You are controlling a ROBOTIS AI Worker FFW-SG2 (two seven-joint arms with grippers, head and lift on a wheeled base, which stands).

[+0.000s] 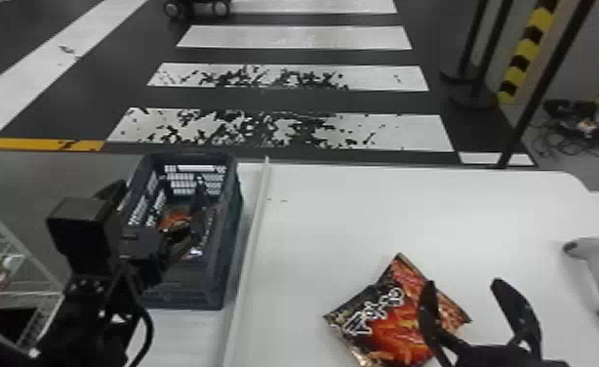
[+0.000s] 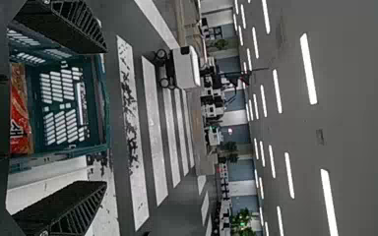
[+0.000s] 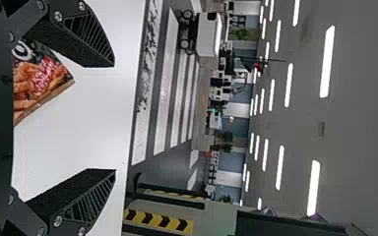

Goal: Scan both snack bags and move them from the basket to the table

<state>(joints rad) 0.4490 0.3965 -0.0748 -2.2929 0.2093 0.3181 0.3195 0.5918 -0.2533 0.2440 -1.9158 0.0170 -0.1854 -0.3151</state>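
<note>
Filling the lower right is a white table; striped floor crosses the top. Left gripper, centre left, and right gripper, bottom right, have fingers spread.

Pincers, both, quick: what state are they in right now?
Left pincer: open, fingers wide apart, at the basket.
Right pincer: open, holding nothing, near the snack bag on the table.
</note>
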